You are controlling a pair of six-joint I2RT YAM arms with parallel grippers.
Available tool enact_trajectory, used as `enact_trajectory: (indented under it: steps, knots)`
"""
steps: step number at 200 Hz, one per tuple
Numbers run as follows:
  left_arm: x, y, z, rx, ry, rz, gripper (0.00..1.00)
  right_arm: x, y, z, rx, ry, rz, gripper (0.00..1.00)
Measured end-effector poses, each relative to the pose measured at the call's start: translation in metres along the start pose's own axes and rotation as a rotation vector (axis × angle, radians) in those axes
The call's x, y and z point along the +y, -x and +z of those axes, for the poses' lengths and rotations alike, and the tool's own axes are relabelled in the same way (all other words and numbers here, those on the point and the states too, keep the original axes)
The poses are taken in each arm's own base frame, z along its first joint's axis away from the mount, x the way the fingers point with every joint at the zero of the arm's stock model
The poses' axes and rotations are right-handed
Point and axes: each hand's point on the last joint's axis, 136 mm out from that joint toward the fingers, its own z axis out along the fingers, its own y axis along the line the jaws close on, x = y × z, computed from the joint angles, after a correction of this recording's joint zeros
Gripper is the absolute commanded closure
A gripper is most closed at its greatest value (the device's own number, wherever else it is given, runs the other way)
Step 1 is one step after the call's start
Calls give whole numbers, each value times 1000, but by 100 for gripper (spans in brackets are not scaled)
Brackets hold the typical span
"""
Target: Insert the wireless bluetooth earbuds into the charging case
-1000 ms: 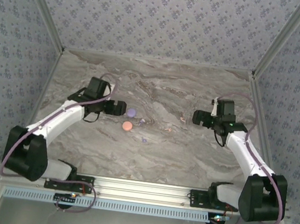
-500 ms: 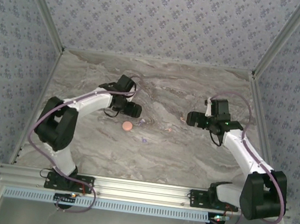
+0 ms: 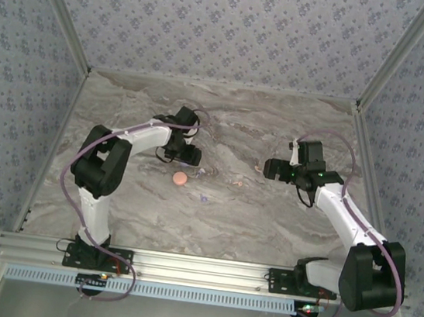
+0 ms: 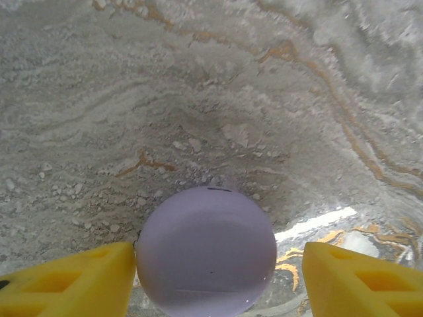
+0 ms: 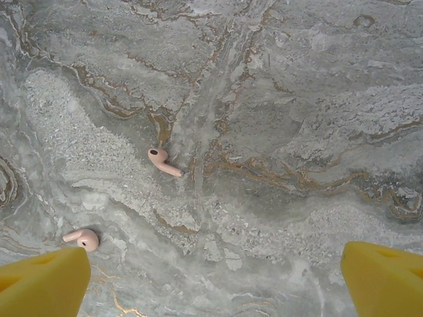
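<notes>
- Half spread at the left gripper [image 4: 218,281], not yet pinching: lilac round charging case [image 4: 206,254] between the yellow fingers [image 4: 73,284], left-hand finger touching or just beside its rim, right-hand finger apart from it.
- Shift sideways toward the left-hand finger before squeezing, so as to meet both sides of the rim together and not shove the case along the marble table [image 4: 198,99].
- Close slowly; looks smooth and domed, so likely to squirt out of an off-centre pinch.
- Grip low on the wall, leaving the lid free to open; cannot tell from here where the hinge sits.
- Fully spread at the right gripper [image 5: 211,277], empty, hovering above the marble: one pink earbud [image 5: 164,162] ahead of the fingers, a second pink earbud [image 5: 82,238] just beside the left-hand fingertip, both loose and outside any case.
- Hold that arm back until a case is steadied and open.
- Further out, from the top view: pink round case [image 3: 180,179] just on the near side of the left gripper, and a lilac speck [image 3: 203,199], probably an earbud, nearer the arm bases.
</notes>
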Motion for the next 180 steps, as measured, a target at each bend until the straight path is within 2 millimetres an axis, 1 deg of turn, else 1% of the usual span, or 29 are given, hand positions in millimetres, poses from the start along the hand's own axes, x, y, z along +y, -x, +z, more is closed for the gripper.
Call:
enact_trajectory:
  steps: [32, 71, 99, 180]
  knots:
    - [2, -1, 1, 3, 8, -5, 33, 0, 0, 0, 1, 0, 0, 0]
    - [5, -2, 7, 17, 28, -9, 35, 0, 0, 0, 1, 0, 0, 0]
    - [7, 0, 8, 15, 39, -12, 43, 0, 0, 0, 1, 0, 0, 0]
    - [9, 1, 9, 44, 62, -14, 46, 1, -2, 2, 12, 0, -3, 0]
